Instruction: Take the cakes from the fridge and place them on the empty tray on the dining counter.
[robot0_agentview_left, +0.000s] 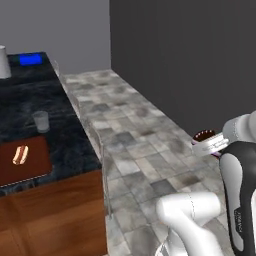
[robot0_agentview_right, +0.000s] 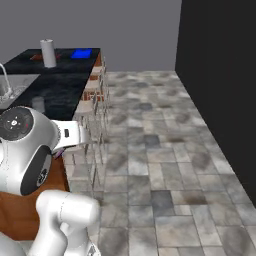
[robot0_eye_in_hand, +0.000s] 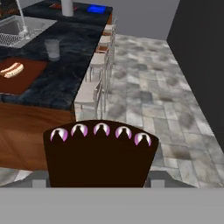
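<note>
The dark brown cake slice (robot0_eye_in_hand: 99, 155) sits at six o'clock in the hand view, clamped in the pincer (robot0_eye_in_hand: 99, 181), whose tips it hides. On the black counter (robot0_eye_in_hand: 65, 74), the blue tray (robot0_eye_in_hand: 96, 8) lies far off at twelve o'clock, small and fully in view; the reddish board (robot0_eye_in_hand: 19, 76) holds a hot dog (robot0_eye_in_hand: 12, 69).

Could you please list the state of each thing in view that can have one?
Pincer: shut on cake.
Cake: dark wedge, held, off the counter.
Tray: empty, at the counter's far end.
Glass: upright, looks empty.
Board: flat on counter, sausage on it.
Paper roll: upright.
Stools: tucked along the counter.
</note>
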